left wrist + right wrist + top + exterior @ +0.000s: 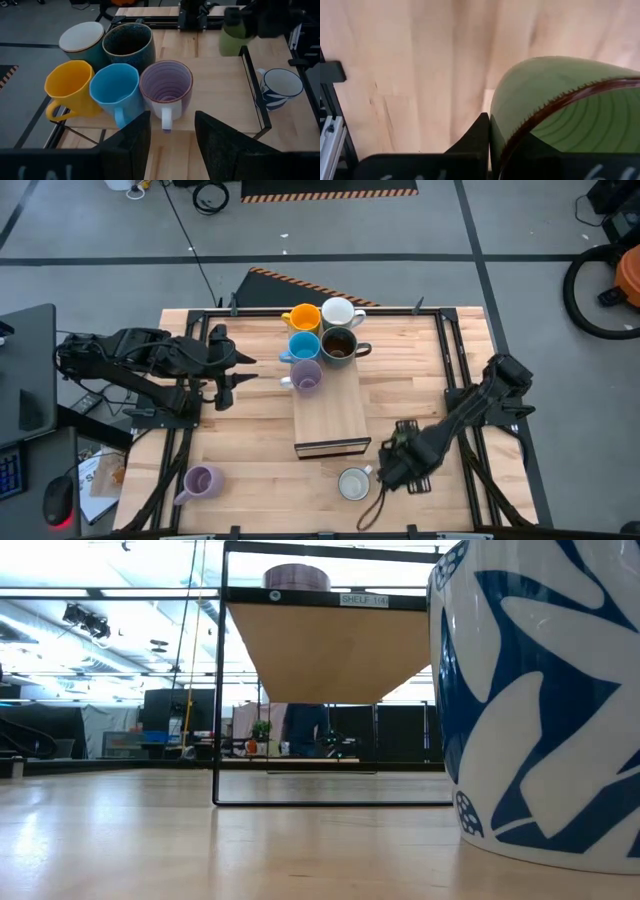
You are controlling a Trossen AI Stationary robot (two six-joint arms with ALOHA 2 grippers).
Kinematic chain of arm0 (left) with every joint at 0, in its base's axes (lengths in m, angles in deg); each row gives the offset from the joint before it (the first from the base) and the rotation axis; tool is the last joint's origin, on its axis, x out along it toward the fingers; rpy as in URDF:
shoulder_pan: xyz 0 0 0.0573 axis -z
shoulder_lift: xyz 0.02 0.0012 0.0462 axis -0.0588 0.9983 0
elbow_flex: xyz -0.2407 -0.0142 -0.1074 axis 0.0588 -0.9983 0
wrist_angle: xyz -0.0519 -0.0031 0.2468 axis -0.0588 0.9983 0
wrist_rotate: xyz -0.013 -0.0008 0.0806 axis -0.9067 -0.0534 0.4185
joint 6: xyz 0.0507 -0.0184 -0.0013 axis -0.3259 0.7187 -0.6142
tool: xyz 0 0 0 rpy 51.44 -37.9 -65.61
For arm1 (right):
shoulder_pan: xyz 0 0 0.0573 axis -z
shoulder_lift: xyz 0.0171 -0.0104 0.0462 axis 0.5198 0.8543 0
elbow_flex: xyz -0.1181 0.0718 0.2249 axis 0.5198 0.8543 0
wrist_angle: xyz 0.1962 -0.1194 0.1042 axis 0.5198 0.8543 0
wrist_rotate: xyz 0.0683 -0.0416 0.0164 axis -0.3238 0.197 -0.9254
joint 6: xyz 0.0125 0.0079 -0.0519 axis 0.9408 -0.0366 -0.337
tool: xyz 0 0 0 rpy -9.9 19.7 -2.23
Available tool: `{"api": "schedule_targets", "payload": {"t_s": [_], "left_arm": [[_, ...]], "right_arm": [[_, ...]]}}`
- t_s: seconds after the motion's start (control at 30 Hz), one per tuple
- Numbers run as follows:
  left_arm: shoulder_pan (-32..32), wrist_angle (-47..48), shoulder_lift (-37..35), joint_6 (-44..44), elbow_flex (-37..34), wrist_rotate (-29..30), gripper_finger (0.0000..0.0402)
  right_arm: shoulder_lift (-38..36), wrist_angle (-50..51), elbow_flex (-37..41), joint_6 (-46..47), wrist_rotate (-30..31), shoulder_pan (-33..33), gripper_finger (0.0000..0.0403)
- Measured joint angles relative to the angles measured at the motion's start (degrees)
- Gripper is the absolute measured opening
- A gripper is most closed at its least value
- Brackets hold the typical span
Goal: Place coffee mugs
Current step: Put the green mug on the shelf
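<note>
The right gripper, pinched on the green mug's rim, could knock the white mug just beside it when lifting.

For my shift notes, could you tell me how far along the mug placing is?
Done: five mugs stand on the wooden board: orange, white, blue, dark brown, lavender. In hand: the right pincer grips the green mug by its rim. Left: the blue-patterned white mug and second lavender mug, off the board. The left pincer waits open.
</note>
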Motion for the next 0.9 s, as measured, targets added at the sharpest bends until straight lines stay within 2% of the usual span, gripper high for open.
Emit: {"api": "schedule_targets", "payload": {"t_s": [0.57,0.7,0.9], "left_arm": [[0.0,-0.4,0.0,0.4,0.0,0.0,0.016],[0.0,-0.6,0.0,0.4,0.0,0.0,0.016],[0.0,-1.5,0.0,0.4,0.0,0.0,0.016]], "right_arm": [[-16.8,6.5,-1.0,0.0,3.0,18.5,0.0028],[-16.1,9.4,-6.5,-2.8,5.4,21.8,0.0028],[-10.6,12.5,-17.5,-8.9,7.3,26.0,0.0028]]}}
